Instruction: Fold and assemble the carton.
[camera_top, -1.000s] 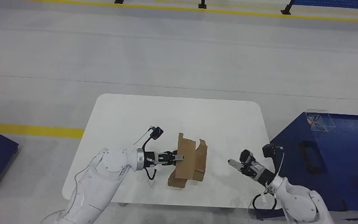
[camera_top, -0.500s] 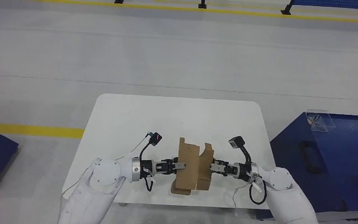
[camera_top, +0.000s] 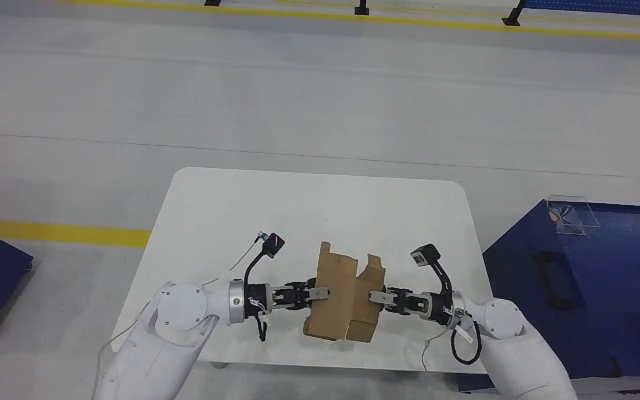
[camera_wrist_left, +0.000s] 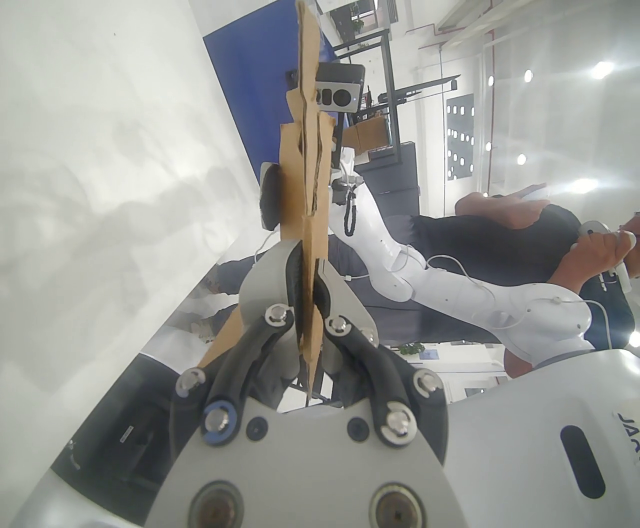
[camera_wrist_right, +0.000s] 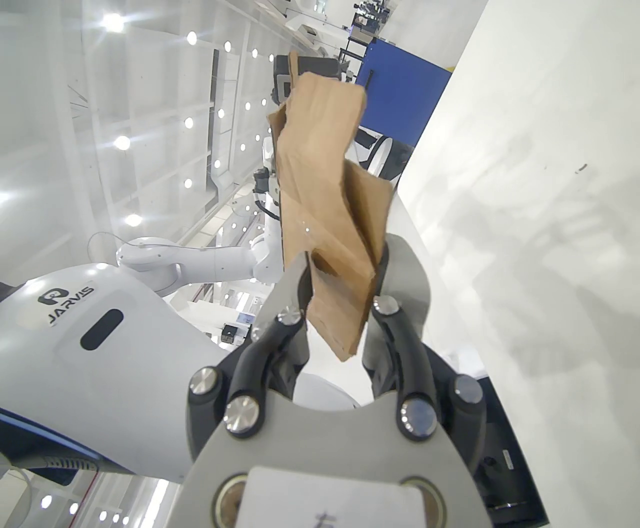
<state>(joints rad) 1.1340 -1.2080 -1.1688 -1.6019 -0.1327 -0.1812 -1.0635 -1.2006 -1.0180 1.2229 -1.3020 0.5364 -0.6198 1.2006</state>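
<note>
The left hand is gripping the carton (camera_top: 345, 292) by the tabletop's (camera_top: 250, 210) near edge, the right hand (camera_wrist_right: 342, 260) still closing on the opposite side. I'm thinking even inward pressure is needed, keeping panels square.

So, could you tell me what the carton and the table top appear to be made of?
The carton looks like brown corrugated cardboard, matte: its cut edge shows layered fluting in the left wrist view. The table seems smooth white laminate or painted board, faintly glossy; I cannot tell which.
</note>
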